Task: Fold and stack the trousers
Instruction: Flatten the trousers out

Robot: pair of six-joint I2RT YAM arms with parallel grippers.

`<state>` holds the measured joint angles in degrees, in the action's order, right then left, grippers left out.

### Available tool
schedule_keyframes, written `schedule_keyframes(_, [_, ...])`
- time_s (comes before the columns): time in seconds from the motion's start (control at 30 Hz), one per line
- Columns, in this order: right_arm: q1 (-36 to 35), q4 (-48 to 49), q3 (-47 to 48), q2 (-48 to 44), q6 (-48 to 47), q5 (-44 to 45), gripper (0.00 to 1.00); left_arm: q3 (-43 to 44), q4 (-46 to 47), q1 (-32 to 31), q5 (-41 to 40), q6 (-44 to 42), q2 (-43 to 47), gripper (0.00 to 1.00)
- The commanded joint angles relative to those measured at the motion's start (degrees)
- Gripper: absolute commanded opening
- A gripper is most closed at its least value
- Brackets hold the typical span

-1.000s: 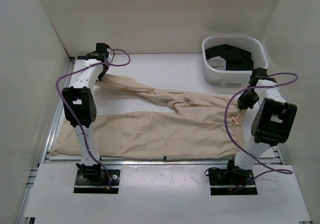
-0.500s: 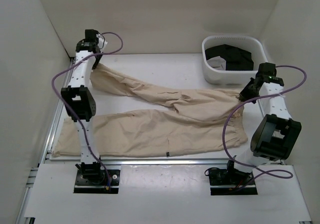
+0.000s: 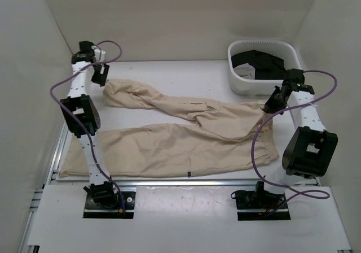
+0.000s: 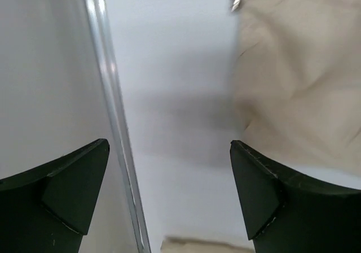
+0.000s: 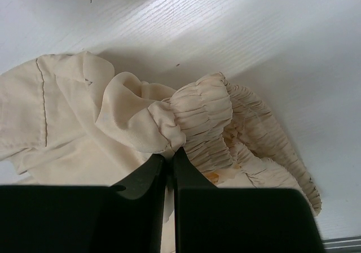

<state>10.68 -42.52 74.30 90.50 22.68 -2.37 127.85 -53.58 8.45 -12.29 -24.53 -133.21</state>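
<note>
Free strip at the far side, cloth across the middle.
I see bare table [image 3: 186,75] behind the trousers [image 3: 180,134] where a hand could pass. The basket [image 3: 260,43] blocks the far right corner, and the metal rail [image 4: 117,123] and side wall [image 3: 28,95] crowd my left hand [image 4: 169,174].

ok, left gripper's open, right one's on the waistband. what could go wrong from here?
1. Only the right gripper holds the trousers, by a small bunch of waistband. The left gripper is open and off the cloth, so a pull may drag them askew.
2. The far leg looks twisted near the crotch, so folding now would likely trap creases.
3. The purple cable hangs over the cloth and could snag.
</note>
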Motion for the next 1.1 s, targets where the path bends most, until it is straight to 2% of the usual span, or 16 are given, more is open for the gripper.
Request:
schedule_keyframes(0.0, [-0.9, 0.3, 2.1, 0.2, -0.4, -0.7, 0.0, -6.2, -2.2, 2.9, 9.3, 1.8, 3.8, 1.0])
schedule_keyframes(0.03, [-0.9, 0.9, 2.1, 0.2, -0.4, -0.7, 0.0, -6.2, -3.8, 2.9, 9.3, 1.8, 2.3, 1.0])
schedule_keyframes(0.13, [-0.9, 0.9, 2.1, 0.8, 0.2, -1.2, 0.0, -4.7, -10.3, 3.4, 18.7, 3.2, -2.7, 1.0])
schedule_keyframes(0.17, [-0.9, 0.9, 2.1, 1.5, 0.2, -1.2, 0.0, -4.7, -10.3, 3.9, 22.6, 4.0, -3.2, 1.0])
schedule_keyframes(0.3, [-0.9, 0.2, 2.6, 2.1, -0.4, -0.6, 0.0, -2.8, -10.3, 3.4, 29.6, 5.9, -5.2, 1.0])
schedule_keyframes(0.37, [-0.9, -0.3, 2.6, 2.1, -0.4, -0.6, 0.0, -2.2, -9.8, 2.8, 31.4, 5.9, -5.7, 1.0])
schedule_keyframes(0.43, [-0.9, -0.3, 2.6, 2.1, -0.4, -0.6, 0.0, -2.8, -9.2, 2.8, 28.4, 7.0, -6.4, 1.0])
schedule_keyframes(0.53, [-0.9, -0.3, 2.6, 2.1, -0.4, -0.6, 0.0, -5.0, -9.8, 2.8, 24.5, 7.0, -8.3, 0.64])
schedule_keyframes(0.57, [-0.9, -0.3, 2.6, 2.1, -0.4, -0.6, 0.0, -5.8, -9.8, 2.8, 25.6, 7.0, -8.3, 0.53])
schedule_keyframes(0.6, [-0.9, -0.3, 2.6, 2.1, -0.4, -0.6, 0.0, -6.7, -10.3, 2.8, 27.0, 7.0, -8.3, 0.25])
schedule_keyframes(0.63, [-0.9, -0.3, 2.6, 2.1, 0.2, -0.6, 0.0, -7.6, -10.3, 3.4, 28.3, 7.0, -7.7, 0.14])
schedule_keyframes(0.7, [-0.9, -0.3, 3.1, 2.1, 0.2, -0.1, 0.0, -10.6, -10.3, 3.4, 27.3, 6.3, -5.1, 0.14])
schedule_keyframes(0.83, [-0.9, -2.6, 4.9, 0.9, 0.7, 4.3, 0.0, -13.1, -12.0, 6.3, 18.6, 1.9, 2.8, 0.14])
schedule_keyframes(0.97, [-0.9, -3.2, 6.1, -1.9, 0.1, 8.8, 0.0, -4.8, -17.9, 11.4, 6.2, -6.5, 7.9, 0.14])
schedule_keyframes(1.07, [-0.9, -3.2, 8.2, -3.6, 0.1, 9.7, 0.0, -4.7, -19.4, 11.9, 0.2, -10.6, 10.0, 0.14])
